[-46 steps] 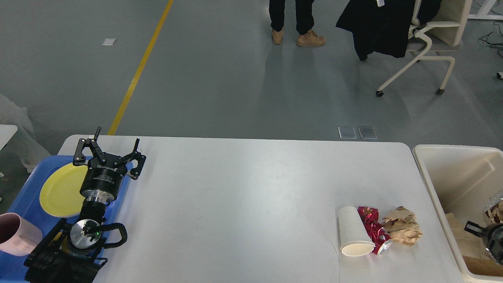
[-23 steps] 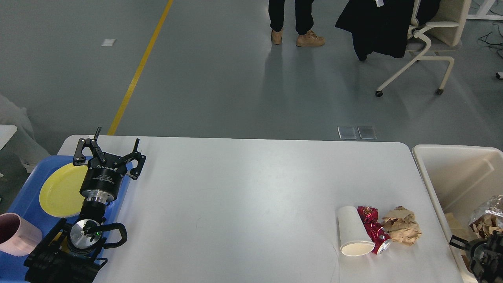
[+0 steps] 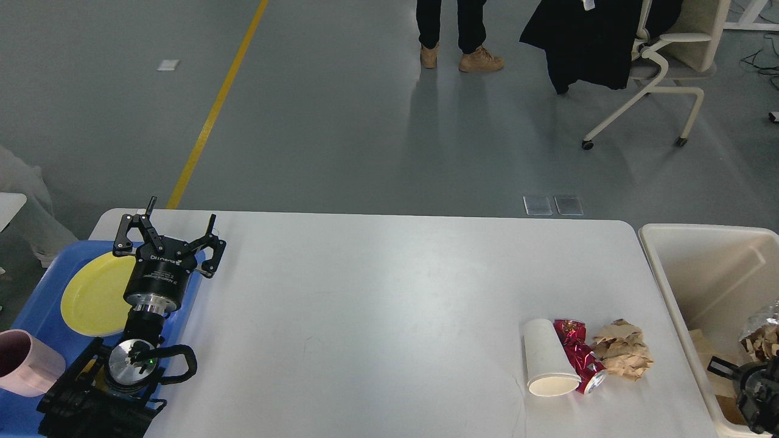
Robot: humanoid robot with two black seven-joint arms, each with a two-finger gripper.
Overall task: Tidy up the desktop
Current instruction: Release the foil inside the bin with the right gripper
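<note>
Left jaws spread wide over the tray edge; right jaws low in the bin, state unclear.

The left jaws (image 3: 167,237) stand apart, clamped on nothing, above the blue tray (image 3: 36,304) holding a yellow plate (image 3: 91,298) and a pink cup (image 3: 24,362). The right jaws (image 3: 745,389) sit dark inside the cream bin (image 3: 688,267) beside crumpled paper; I cannot tell whether they are apart or together. Between them lies the white table (image 3: 377,304), bearing near its right end a tipped paper cup (image 3: 548,359), touching a crushed red can (image 3: 581,359), then a brown paper wad (image 3: 624,350).
</note>
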